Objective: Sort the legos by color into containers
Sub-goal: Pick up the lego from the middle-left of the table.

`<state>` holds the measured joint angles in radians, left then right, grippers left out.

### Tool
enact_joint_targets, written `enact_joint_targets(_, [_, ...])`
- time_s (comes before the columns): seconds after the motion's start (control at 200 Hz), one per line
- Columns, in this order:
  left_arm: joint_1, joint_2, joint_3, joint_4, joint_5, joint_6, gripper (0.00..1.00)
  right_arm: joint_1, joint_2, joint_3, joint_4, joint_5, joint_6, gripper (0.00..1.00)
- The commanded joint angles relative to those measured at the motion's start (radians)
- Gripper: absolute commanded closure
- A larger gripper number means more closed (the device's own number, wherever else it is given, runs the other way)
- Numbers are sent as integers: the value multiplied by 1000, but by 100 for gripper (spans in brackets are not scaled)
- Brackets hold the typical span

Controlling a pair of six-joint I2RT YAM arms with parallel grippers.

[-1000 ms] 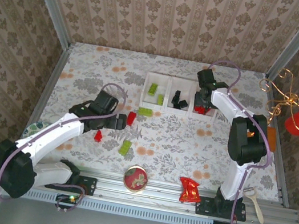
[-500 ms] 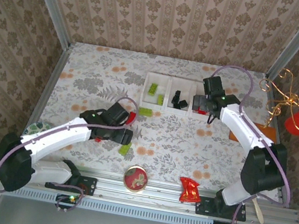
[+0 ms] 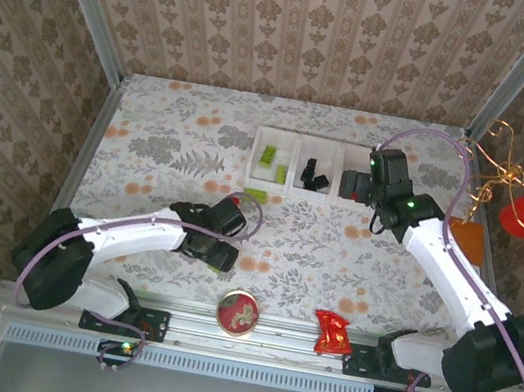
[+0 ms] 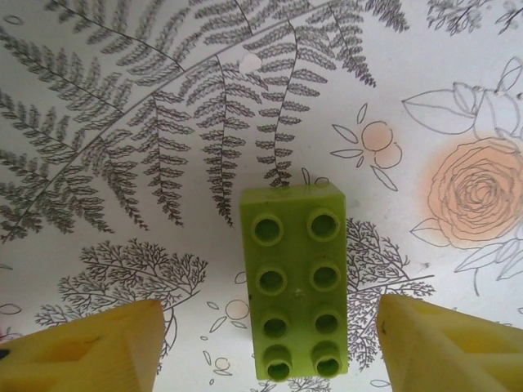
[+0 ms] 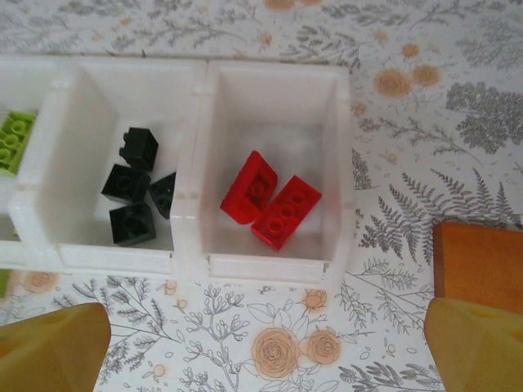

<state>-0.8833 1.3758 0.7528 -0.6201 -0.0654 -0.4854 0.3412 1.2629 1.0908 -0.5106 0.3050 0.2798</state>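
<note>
My left gripper (image 4: 268,331) is wide open and empty, straddling a lime-green lego (image 4: 294,278) that lies flat on the tabletop (image 4: 114,106), well to the near side of the tray (image 5: 196,208). My right gripper (image 5: 261,351) is open and empty above the tray's near wall. Red legos (image 5: 271,200) are in its right compartment, black legos (image 5: 135,189) in the middle one.

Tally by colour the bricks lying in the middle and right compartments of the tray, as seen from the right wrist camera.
Black bricks: 4, middle compartment
Red bricks: 2, right compartment
Total: 6, all inside the white tray
</note>
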Motion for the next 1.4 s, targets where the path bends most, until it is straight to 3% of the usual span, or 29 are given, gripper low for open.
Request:
enact_joint_targets(0.0, [-11,35,-8,23,17,-3,34,4,-38,-11,26,29,17,0])
enact_joint_targets(0.485, [-14,135,-11,62,17,4,62,-16,-67,-39,57,88,36,0])
enact_joint_targets(0.605, [-14,139,5,65,-2,10,67,-37,-32,-21,40,12,27,0])
enact_joint_targets(1.015, [55,156,232,117,-78,93,69,-40,26,-40,105,-1,43,0])
enact_joint_targets(1.395, [210,349,598,184,-88,168,69,-41,47,-69,149,-32,80,0])
